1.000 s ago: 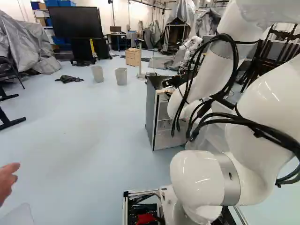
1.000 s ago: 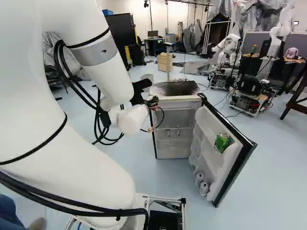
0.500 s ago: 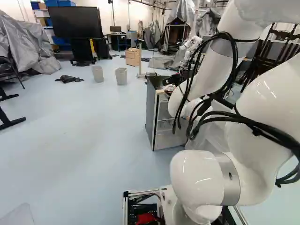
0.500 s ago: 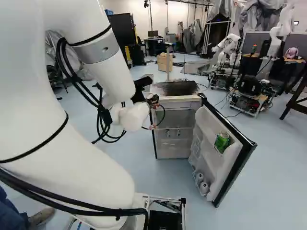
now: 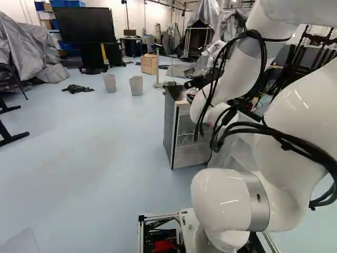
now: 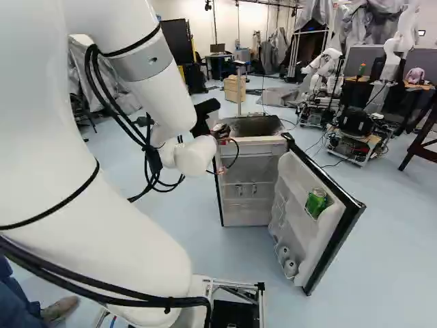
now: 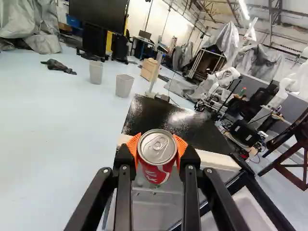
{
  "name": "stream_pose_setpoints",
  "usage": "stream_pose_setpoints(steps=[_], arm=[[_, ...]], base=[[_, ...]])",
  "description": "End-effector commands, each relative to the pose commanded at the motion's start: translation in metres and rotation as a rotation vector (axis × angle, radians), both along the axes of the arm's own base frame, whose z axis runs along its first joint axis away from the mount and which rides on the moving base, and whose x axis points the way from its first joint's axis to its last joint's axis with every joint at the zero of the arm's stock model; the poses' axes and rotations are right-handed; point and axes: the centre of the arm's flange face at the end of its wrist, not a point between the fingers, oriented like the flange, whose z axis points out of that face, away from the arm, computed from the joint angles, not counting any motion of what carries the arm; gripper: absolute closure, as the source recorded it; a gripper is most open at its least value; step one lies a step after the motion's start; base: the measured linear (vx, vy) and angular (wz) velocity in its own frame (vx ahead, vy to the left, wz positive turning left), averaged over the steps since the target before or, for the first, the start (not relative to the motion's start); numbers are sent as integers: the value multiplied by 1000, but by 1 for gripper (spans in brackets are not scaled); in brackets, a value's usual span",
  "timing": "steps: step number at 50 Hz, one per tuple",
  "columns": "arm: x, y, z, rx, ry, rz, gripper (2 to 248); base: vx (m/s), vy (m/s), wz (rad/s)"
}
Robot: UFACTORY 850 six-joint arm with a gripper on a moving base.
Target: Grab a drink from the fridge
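Red soda can (image 7: pixel 156 168) is being clasped from both sides by the gripper (image 7: pixel 157 145), outside the mini fridge (image 6: pixel 254 147), near its top front edge. Retrieval is seemingly being achieved; only carrying away is remaining, the door (image 6: pixel 295 183) being held open at right.

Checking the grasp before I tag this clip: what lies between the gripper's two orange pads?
A red can, with the orange pads touching it from both sides; the wrist view shows this.
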Motion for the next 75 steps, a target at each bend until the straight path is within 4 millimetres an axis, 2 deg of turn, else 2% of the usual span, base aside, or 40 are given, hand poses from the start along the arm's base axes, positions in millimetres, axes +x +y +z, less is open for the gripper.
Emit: stream_pose_setpoints(steps=[75], arm=[[117, -30, -1, -5, -23, -9, 152]], base=[[0, 0, 0]])
